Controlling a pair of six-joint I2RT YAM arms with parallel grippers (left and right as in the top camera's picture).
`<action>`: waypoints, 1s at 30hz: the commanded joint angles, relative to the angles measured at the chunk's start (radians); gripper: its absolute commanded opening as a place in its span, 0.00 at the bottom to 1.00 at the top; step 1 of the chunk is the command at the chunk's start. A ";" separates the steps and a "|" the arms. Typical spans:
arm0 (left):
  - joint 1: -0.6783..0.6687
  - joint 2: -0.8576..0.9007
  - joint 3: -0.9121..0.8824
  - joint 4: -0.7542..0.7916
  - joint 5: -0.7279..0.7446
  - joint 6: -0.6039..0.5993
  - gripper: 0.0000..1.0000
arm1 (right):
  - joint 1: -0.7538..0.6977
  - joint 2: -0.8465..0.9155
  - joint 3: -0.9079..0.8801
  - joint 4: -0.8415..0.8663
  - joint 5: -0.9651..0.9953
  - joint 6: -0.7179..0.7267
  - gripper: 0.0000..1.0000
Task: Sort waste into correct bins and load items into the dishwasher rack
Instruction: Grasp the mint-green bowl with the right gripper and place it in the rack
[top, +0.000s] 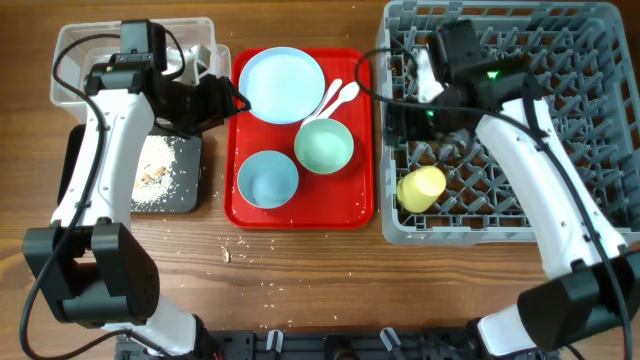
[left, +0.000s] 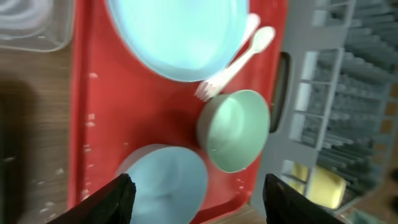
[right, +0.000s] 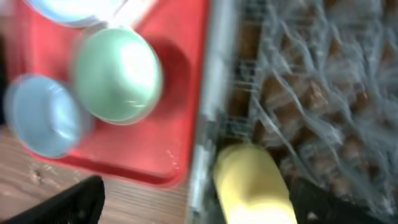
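Note:
The pale blue plate (top: 282, 85), a pale green bowl (top: 324, 145), a pale blue bowl (top: 268, 179) and the white fork and spoon (top: 338, 95) lie on the red tray (top: 300, 214). The yellow cup (top: 421, 187) lies on its side in the grey rack (top: 560, 130). My left gripper (top: 225, 97) is open and empty over the red tray's left edge; in its wrist view (left: 202, 202) the blue bowl (left: 168, 180) lies below it. My right gripper (top: 425, 100) is open and empty above the rack's left part, the cup (right: 252, 183) below it. The red wrapper is not visible.
The clear tub (top: 85, 45) stands at the back left with something white inside. The black tray (top: 185, 195) in front of it holds beige crumbs (top: 153, 177). A few crumbs (top: 226, 254) lie on the wooden table in front of the red tray.

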 joint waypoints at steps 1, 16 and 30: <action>0.001 -0.068 0.073 -0.036 -0.184 0.013 0.68 | 0.078 0.000 0.023 0.110 -0.043 -0.018 0.96; 0.001 -0.147 0.080 -0.047 -0.397 0.012 1.00 | 0.140 0.492 0.023 0.301 -0.039 0.025 0.29; 0.000 -0.147 0.080 -0.047 -0.397 0.012 1.00 | 0.122 0.100 0.065 0.274 0.221 0.077 0.04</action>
